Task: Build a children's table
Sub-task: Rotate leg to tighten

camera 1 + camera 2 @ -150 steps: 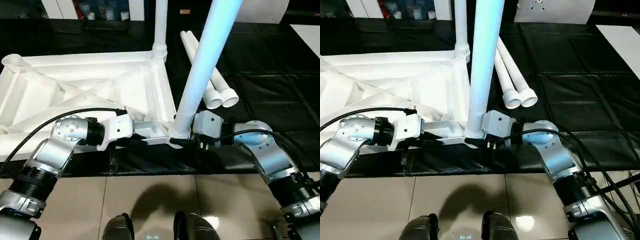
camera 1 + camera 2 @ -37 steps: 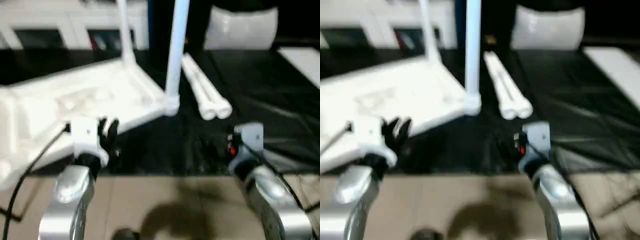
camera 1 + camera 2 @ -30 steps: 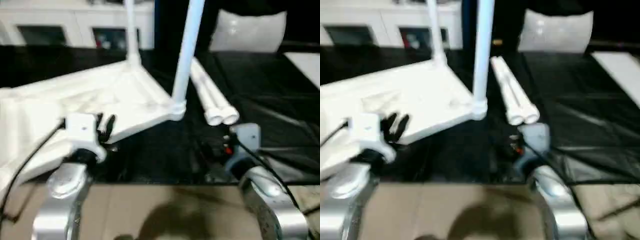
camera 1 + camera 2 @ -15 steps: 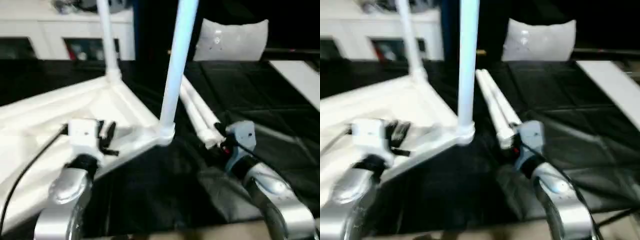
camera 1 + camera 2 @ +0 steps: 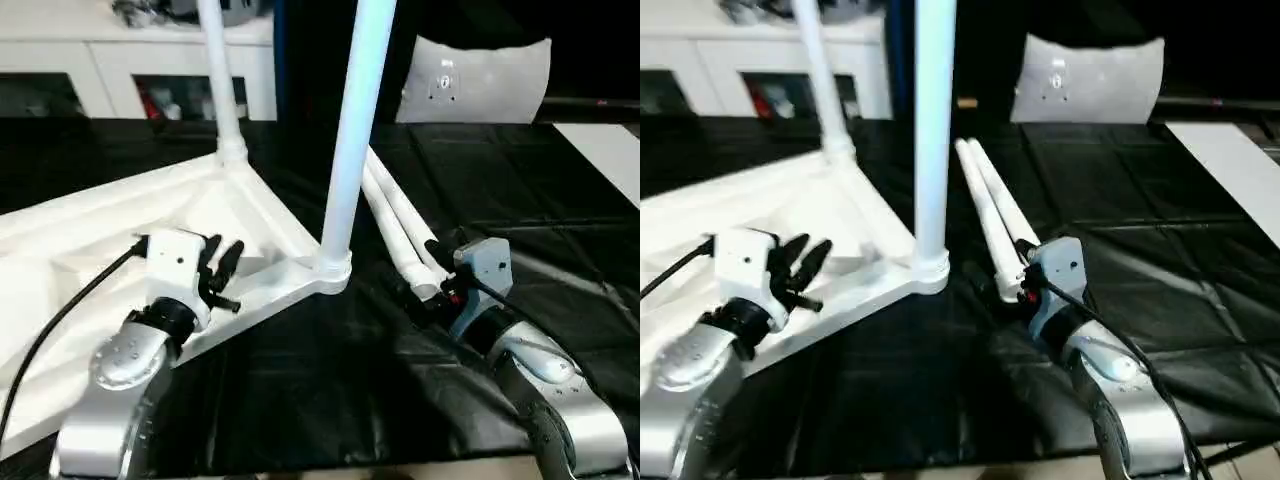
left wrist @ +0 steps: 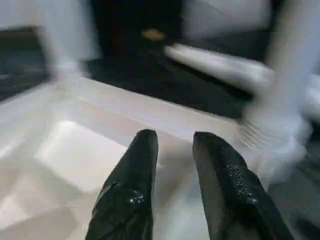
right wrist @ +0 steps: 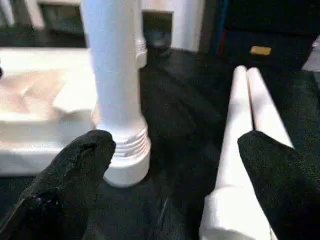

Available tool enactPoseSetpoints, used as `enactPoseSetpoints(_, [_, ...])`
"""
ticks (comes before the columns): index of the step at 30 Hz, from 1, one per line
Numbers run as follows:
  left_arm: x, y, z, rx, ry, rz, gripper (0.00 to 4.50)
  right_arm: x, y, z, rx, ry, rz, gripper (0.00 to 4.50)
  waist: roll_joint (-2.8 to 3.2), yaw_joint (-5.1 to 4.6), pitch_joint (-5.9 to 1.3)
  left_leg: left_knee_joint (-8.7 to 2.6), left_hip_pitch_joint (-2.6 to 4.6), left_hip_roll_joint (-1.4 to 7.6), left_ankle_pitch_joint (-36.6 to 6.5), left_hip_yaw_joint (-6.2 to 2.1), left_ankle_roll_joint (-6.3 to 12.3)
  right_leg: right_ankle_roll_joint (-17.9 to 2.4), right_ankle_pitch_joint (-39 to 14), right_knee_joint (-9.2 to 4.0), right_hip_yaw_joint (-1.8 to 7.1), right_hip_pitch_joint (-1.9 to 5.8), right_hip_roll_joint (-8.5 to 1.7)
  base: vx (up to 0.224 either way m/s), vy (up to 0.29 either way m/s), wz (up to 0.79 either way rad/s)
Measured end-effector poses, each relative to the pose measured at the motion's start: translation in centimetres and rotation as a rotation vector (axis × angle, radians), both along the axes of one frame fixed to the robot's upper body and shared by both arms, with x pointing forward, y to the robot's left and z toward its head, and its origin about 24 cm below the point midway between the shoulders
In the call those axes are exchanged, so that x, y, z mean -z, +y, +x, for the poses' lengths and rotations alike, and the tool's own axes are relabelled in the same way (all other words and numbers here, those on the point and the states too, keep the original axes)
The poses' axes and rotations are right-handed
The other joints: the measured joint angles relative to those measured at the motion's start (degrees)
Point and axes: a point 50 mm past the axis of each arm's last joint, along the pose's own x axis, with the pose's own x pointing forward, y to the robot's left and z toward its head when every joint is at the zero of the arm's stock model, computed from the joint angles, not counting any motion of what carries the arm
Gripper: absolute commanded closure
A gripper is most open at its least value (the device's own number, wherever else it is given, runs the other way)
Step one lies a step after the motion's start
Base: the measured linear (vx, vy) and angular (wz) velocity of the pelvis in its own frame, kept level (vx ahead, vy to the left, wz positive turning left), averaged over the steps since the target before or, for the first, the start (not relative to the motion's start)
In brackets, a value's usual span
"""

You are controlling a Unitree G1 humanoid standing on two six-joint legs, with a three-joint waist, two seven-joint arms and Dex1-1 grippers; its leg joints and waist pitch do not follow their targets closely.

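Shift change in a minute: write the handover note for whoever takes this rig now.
Left gripper: empty, fingers narrowly apart, over the table top.
Right gripper: wide open, empty, at the near ends of the two loose legs.
Table top lies underside up on the black sheet.
Done: two legs stand in corner sockets, near leg and far leg.
Left: fit the two loose legs into the remaining sockets.

Black sheet-covered work surface (image 5: 520,180), upturned white tabletop (image 5: 120,220), apparently two loose legs (image 5: 990,205) alongside
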Motion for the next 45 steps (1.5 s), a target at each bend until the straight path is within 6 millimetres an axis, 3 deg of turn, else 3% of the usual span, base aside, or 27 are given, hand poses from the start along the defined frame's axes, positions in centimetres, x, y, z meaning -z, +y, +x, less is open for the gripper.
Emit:
enactPoseSetpoints(2, [0.3,-0.4,-0.1,0.099,0.049,0.001,2.96,0.1,0.2,-0.1,-0.043,0.003,-0.014,0.00,0.00,-0.11,0.00,0.00,-0.02,0.00,0.1,0.11,0.03,0.0,0.1,-0.05,0.04,-0.02,-0.05,0.000,0.000,0.00])
enactPoseSetpoints(4, [0.5,-0.6,-0.1,0.189,0.091,0.026,2.68,0.2,0.5,-0.2,-0.087,0.007,-0.026,0.00,-0.40,-0.31,0.04,0.00,-0.03,0.03,0.1,0.18,0.05,0.0,0.3,-0.03,0.05,-0.08,-0.08,0.000,0.000,0.00])
enactPoseSetpoints(10, [0.8,0.3,0.4,0.369,0.213,0.118,2.33,0.2,0.7,0.0,-0.179,0.020,-0.039,0.00,-0.72,-0.53,0.23,0.00,-0.09,0.15,0.2,0.23,-0.03,-0.3,0.6,0.07,-0.01,-0.25,-0.05,0.000,0.000,0.00])
enactPoseSetpoints(13, [1.2,0.5,0.8,0.417,0.262,0.137,2.23,0.1,0.7,-0.1,-0.229,0.026,-0.038,0.00,-0.68,-0.48,0.24,-0.06,-0.19,0.22,0.3,0.31,0.05,-0.3,0.6,-0.01,-0.03,-0.35,-0.02,0.000,0.000,0.00])
enactPoseSetpoints(14, [1.3,0.4,1.1,0.422,0.267,0.142,1.99,0.1,0.7,-0.1,-0.241,0.027,-0.036,0.00,-0.67,-0.36,0.25,-0.07,-0.23,0.26,0.3,0.34,0.09,-0.4,0.6,-0.04,-0.05,-0.36,-0.02,0.000,0.000,0.00])
enactPoseSetpoints(18, [0.8,0.8,3.3,0.409,0.276,0.152,1.75,0.3,1.1,-0.6,-0.343,0.043,-0.073,0.00,-0.45,0.40,0.24,-0.07,-0.64,0.29,0.5,0.48,0.40,-0.4,0.6,-0.08,-0.08,-0.71,-0.04,0.000,0.000,0.00])
enactPoseSetpoints(24, [1.6,0.8,3.9,0.408,0.351,0.160,1.75,0.3,1.3,-0.7,-0.349,0.034,-0.062,0.00,0.08,0.75,0.27,-0.10,-0.60,0.37,0.5,0.61,0.33,-0.4,0.6,-0.01,-0.07,-0.76,-0.05,0.000,0.000,0.00])
enactPoseSetpoints(28, [2.2,0.2,3.7,0.434,0.392,0.124,2.08,0.4,1.1,-0.5,-0.301,0.025,-0.084,0.00,0.58,0.75,0.24,-0.10,-0.59,0.46,0.5,0.78,0.26,-0.6,0.7,-0.01,-0.05,-0.76,-0.05,0.000,0.000,0.00])
enactPoseSetpoints(34, [3.0,0.2,4.2,0.414,0.401,0.184,2.50,0.5,0.9,-0.4,-0.285,0.027,-0.104,0.00,0.69,0.75,0.26,-0.10,-0.61,0.81,0.5,1.26,0.24,-0.6,0.7,-0.01,-0.06,-0.83,-0.03,0.000,0.000,0.00])
enactPoseSetpoints(45, [3.3,-0.2,4.2,0.449,0.389,0.220,3.36,0.6,1.3,-0.7,-0.324,0.039,-0.096,0.00,0.72,0.76,0.28,-0.15,-0.64,0.90,0.5,1.42,0.24,-0.6,0.7,-0.02,-0.05,-0.92,-0.03,0.000,0.000,0.00])
